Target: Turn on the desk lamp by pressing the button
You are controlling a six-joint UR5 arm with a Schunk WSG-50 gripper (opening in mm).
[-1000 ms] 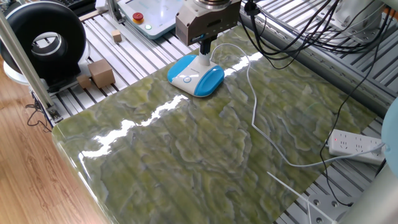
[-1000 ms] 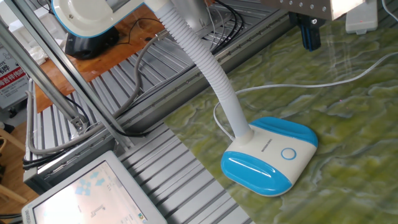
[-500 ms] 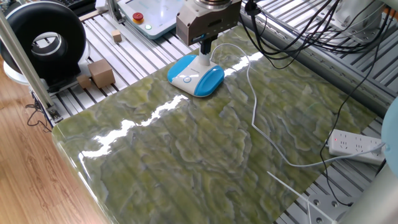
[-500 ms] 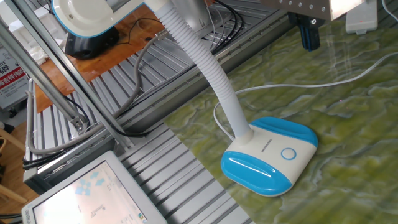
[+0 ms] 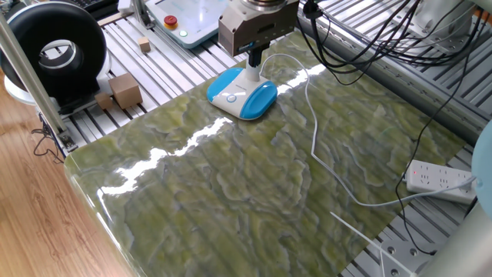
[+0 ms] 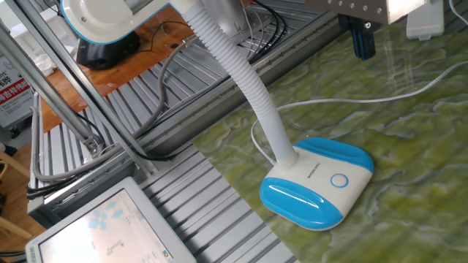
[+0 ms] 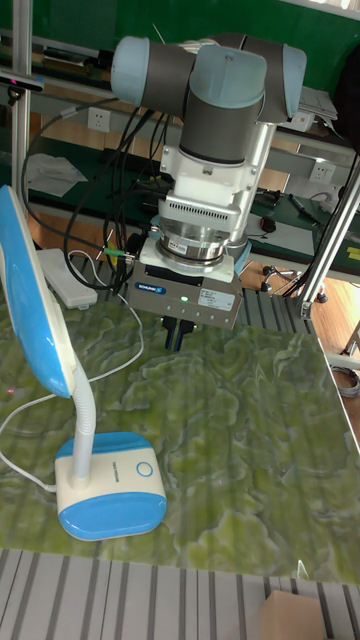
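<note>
The desk lamp stands on the green mat with its blue and white base. Its white stem rises to the head. The button is a small ringed circle on the base's white face. My gripper hangs above the mat behind the base, apart from the lamp, well off the button. In the tall fixed view its dark fingertips sit together as one block with nothing between them.
The lamp's white cord trails across the mat to a white power strip. A grey panel with a red button, cardboard blocks and a black round unit lie beyond the mat's edge. Black cables hang at the back.
The gripper has not moved. The lamp has not moved.
</note>
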